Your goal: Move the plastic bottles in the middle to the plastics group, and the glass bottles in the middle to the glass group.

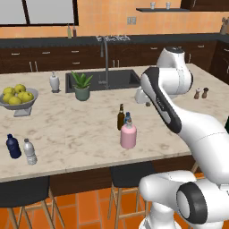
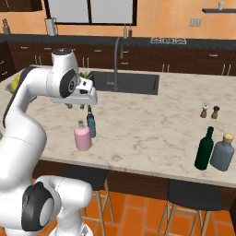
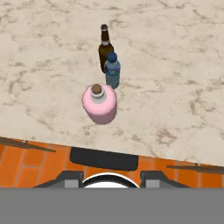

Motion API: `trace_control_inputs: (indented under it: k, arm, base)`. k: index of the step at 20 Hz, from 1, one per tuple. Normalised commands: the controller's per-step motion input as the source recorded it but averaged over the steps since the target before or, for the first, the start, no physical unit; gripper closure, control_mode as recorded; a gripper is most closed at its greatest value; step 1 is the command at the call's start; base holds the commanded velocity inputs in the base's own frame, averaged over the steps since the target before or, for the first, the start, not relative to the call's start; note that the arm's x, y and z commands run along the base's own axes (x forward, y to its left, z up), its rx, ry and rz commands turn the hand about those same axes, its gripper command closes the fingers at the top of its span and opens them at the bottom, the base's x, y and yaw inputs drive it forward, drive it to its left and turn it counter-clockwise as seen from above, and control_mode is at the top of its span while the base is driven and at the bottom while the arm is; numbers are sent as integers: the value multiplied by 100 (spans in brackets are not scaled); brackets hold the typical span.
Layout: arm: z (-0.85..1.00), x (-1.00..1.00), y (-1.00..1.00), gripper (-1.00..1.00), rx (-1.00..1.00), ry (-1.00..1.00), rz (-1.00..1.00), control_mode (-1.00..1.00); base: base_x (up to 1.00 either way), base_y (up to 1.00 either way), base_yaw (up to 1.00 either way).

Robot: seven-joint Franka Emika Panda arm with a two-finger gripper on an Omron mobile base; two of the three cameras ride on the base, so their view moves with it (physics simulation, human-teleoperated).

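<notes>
Three bottles stand close together near the counter's front edge. They are a squat pink bottle (image 1: pixel 128 137) (image 2: pixel 83 138) (image 3: pixel 99 105), a small teal bottle with a blue cap (image 1: pixel 128 119) (image 2: pixel 91 125) (image 3: pixel 112 71) and a slim brown long-necked bottle (image 1: pixel 120 117) (image 3: pixel 105 47). My gripper (image 1: pixel 146 102) (image 2: pixel 73 105) (image 3: pixel 110 180) hangs above and a little in front of them, pointing down. Its fingertips (image 3: pixel 71 179) stand apart with nothing between them. At the left sit a navy bottle (image 1: pixel 13 146) and a clear bottle (image 1: pixel 30 152). A dark green bottle (image 2: pixel 204 150) stands at the right.
A grey-blue corked bottle (image 2: pixel 223 154) stands beside the green one. Salt and pepper shakers (image 2: pixel 209 111), a sink (image 1: pixel 103 79) with a tall faucet, a potted plant (image 1: pixel 82 86), a white soap dispenser (image 1: pixel 54 82) and a bowl of lemons (image 1: pixel 18 96) are on the counter. Stools (image 1: pixel 129 175) stand below its front edge.
</notes>
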Motion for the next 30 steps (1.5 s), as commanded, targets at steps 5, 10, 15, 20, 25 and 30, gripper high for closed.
trace_control_inputs:
  k: [5, 10, 15, 20, 25, 30]
  arm:
    - [-36, 8, 16, -100, 0, 0, 0, -100]
    - [-53, 28, 17, -100, 0, -3, 0, -100]
    - [-47, 33, 23, -100, 0, 0, 0, -100]
    - [-39, 37, 8, -100, 0, 0, 0, -100]
    - [-26, 27, 8, -100, -5, 0, 0, -100]
    - [-32, 28, 15, -100, -3, 0, 0, -100]
  base:
    - [0, 0, 0]
    - [0, 0, 0]
    - [0, 0, 0]
    - [0, 0, 0]
    - [0, 0, 0]
    - [0, 0, 0]
